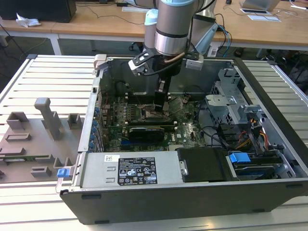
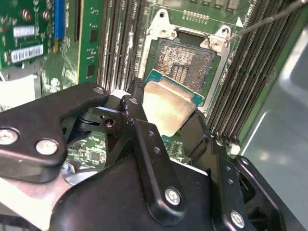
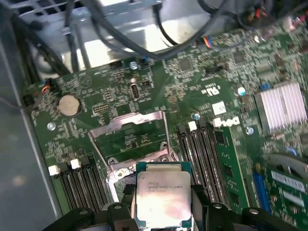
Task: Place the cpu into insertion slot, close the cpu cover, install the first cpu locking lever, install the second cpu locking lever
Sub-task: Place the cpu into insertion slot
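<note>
Exterior view: your gripper (image 1: 161,102) sits mid-frame, down inside the case (image 1: 192,202), over the board (image 1: 187,127). Second wrist view: fingers (image 2: 192,130) clamp the cpu (image 2: 168,108), which is over the insertion slot (image 2: 185,60), not seated. First wrist view: the cpu cover (image 3: 129,131) lies flipped open beyond the cpu.

The arm (image 1: 171,26) is a silver-grey metal cylinder with a pale blue cap (image 1: 151,17) on its joint. Under its end sit two pale camera mounts (image 1: 141,61) and a copper-coloured cable (image 1: 174,58). The gripper (image 2: 167,103) is matte black, built of angular links dotted with silver screws (image 2: 46,147).
</note>
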Controlling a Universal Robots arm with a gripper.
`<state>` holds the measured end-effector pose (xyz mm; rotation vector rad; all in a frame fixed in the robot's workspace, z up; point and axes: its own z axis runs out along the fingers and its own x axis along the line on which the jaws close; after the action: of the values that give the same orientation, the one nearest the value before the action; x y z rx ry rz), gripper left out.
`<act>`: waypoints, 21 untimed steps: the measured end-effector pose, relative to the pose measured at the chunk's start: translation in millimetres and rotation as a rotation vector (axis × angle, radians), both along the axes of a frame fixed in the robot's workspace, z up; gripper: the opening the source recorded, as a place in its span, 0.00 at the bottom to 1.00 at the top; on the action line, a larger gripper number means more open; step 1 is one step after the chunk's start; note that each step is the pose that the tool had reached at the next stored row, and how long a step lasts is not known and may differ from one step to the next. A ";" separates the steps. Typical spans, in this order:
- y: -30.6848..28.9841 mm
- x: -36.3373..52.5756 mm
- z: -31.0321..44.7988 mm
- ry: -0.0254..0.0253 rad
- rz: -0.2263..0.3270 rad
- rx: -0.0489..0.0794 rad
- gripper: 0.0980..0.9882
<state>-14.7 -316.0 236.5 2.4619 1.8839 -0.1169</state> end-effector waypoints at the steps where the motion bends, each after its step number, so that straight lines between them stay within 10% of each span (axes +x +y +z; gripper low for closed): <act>1: 0.0 0.0 0.0 0.0001 0.021 0.000 0.50; 21: 0.0 0.0 0.0 0.0000 0.298 0.006 0.50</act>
<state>-14.7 -316.0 236.5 2.1506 2.2250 -0.1008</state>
